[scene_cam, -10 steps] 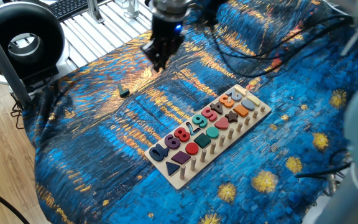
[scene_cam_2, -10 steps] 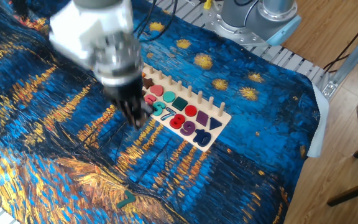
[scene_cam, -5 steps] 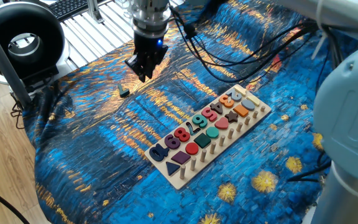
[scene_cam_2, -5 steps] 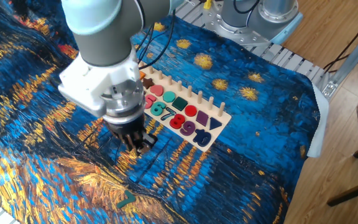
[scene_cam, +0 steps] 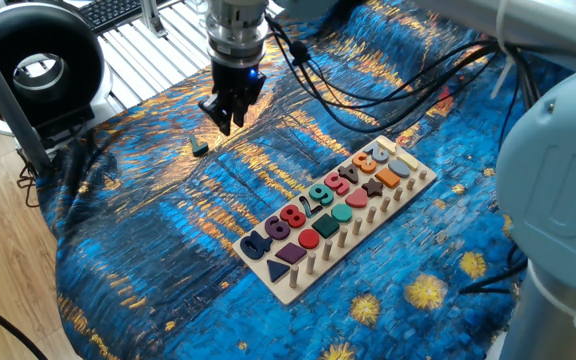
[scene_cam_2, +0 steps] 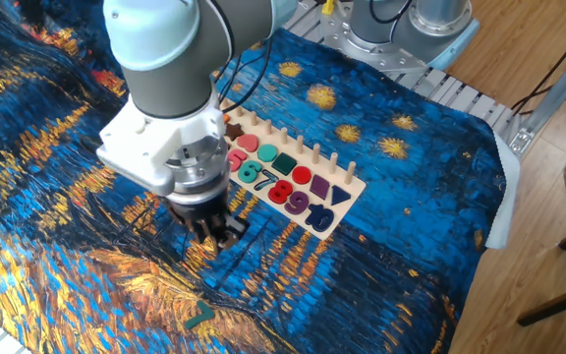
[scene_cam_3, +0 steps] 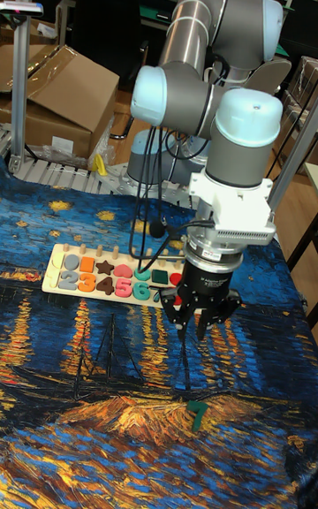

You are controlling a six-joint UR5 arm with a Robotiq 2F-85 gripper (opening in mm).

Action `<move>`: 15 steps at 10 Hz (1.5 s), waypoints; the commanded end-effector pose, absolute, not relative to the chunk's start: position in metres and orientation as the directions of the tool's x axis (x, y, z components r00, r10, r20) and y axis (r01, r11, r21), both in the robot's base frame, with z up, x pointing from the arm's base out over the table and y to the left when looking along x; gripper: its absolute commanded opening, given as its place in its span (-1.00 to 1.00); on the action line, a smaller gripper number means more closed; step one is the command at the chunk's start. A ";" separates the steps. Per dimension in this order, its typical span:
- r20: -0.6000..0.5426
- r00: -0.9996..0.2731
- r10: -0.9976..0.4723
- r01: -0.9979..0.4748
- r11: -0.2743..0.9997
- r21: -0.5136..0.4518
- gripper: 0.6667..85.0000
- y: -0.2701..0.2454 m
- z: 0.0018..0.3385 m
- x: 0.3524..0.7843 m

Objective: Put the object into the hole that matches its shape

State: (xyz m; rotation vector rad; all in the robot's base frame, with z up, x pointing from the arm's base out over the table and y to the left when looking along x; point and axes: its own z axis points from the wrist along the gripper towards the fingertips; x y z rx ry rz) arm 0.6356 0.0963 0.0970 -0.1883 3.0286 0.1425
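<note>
The cloth is deep blue, streaked orange and gold. The dark green piece lies on it. The pale board holds many-coloured numbers.

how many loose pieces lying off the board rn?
1. The dark green number piece lies on the cloth, just below-left of the hand in one fixed view, well apart from the puzzle board. The arm could hide others.

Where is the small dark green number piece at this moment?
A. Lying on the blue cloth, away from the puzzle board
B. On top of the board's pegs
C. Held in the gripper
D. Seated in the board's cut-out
A: the number piece lies alone on the cloth, apart from the puzzle board, with the gripper above the cloth and not touching it.
</note>
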 end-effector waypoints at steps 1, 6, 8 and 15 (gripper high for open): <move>-0.168 -0.981 -0.101 -0.120 0.987 0.108 -0.15 0.103 0.100 0.651; -0.118 -0.986 -0.121 -0.131 0.988 0.081 -0.10 0.115 0.071 0.695; -0.115 -0.987 -0.117 -0.125 0.990 0.067 -0.10 0.124 0.054 0.712; -0.128 -0.987 -0.095 -0.105 0.991 0.077 -0.10 0.139 0.027 0.730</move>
